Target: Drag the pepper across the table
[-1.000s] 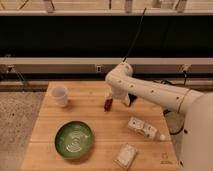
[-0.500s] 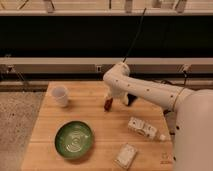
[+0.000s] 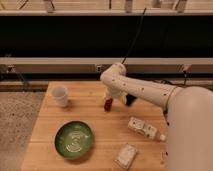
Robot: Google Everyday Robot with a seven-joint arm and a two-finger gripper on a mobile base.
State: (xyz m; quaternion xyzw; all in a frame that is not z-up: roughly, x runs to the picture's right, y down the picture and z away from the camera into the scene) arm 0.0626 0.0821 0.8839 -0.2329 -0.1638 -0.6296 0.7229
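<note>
The pepper [image 3: 107,104] is small, dark red and tapered. It stands near the middle of the light wooden table [image 3: 95,117], just under my gripper [image 3: 109,98]. The gripper hangs from the white arm [image 3: 145,90], which reaches in from the right, and its tip is right at the pepper's upper end. The pepper's top is partly hidden by the gripper.
A white cup [image 3: 60,96] stands at the back left. A green bowl [image 3: 74,139] sits at the front left. A white packet [image 3: 143,128] lies to the right and another wrapped packet [image 3: 125,155] near the front edge. A dark object [image 3: 130,100] lies behind the arm.
The arm and gripper have stayed at the pepper and shifted slightly toward the table's middle; the pepper stays under the gripper. The other objects have not moved.
</note>
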